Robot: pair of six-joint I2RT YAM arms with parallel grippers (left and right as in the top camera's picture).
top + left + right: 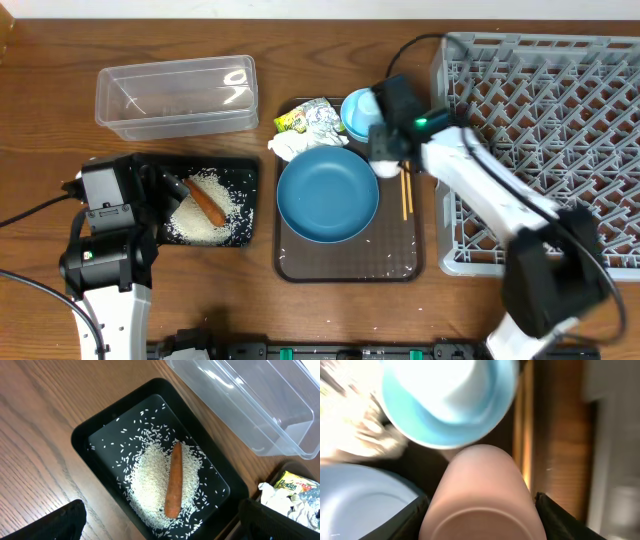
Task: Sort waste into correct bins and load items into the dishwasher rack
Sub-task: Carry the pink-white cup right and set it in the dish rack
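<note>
Overhead view: the sorting is roughly half done and the loading has not begun. The loose white rice grains [147, 485] and the small orange carrot [173, 480] lie together in the shallow black rectangular tray [82, 435], just beside the dark brown serving tray [395, 250] on the left arm's side. A few stray grains dot the serving tray's near edge. The left gripper [165, 527] hangs over the black tray with jaws spread wide, holding nothing. The clear plastic rectangular tub [177, 122], beyond the black tray and well off the serving tray's far corner, looks empty. The crumpled green-yellow printed wrapper [300, 118] and crumpled white tissue [288, 147] sit unsorted at the serving tray's far edge. All the dishes are on the serving tray too: the large dark blue bowl [328, 195] at its middle, the small light blue bowl [352, 120] at its far edge with what may be a cup inside, and the thin wooden chopsticks [405, 193] along its rack side. The right gripper [482, 517] stands part-closed around a pink cup [480, 495] there, a finger against each flank. The large grey lattice dishwasher rack [560, 110], beside the serving tray on the right arm's side, shows no dishes.
</note>
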